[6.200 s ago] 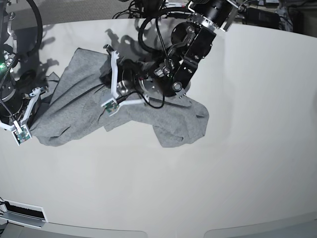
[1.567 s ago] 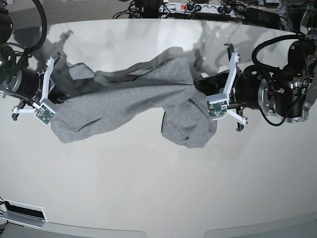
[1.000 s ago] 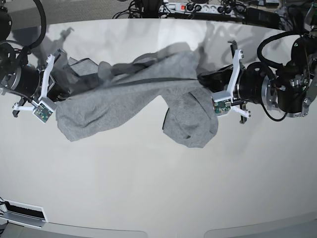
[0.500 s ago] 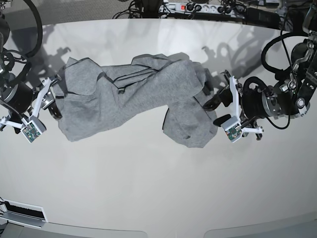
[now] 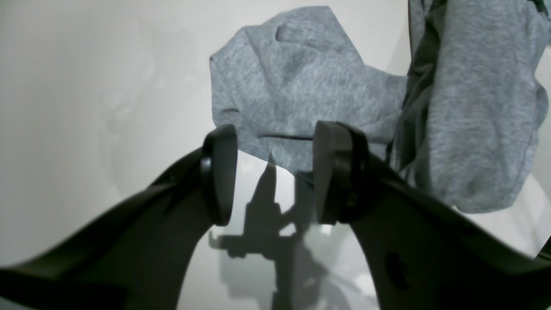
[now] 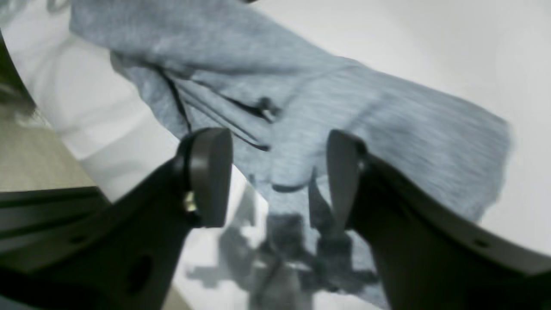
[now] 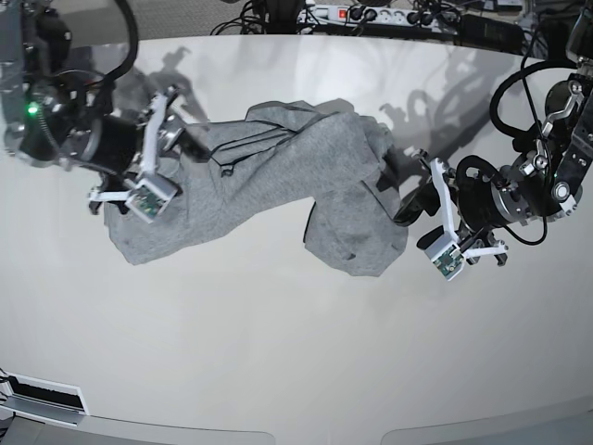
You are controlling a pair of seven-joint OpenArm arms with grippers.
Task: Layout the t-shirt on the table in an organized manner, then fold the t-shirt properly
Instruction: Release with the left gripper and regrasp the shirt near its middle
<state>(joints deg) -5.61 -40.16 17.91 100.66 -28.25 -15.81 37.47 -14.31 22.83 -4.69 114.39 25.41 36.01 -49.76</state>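
Between the open, empty left gripper and right gripper, the t-shirt lies bunched on the table; spreading and folding remain.

You are looking at a robotics lab or test bench. A very large glossy white table with curved edges is filling the base view. Black cables are trailing behind its far edge, and a white power strip with a red switch is lying among them. A green indicator light is glowing on the arm at the left. Grey floor is showing at the far left.
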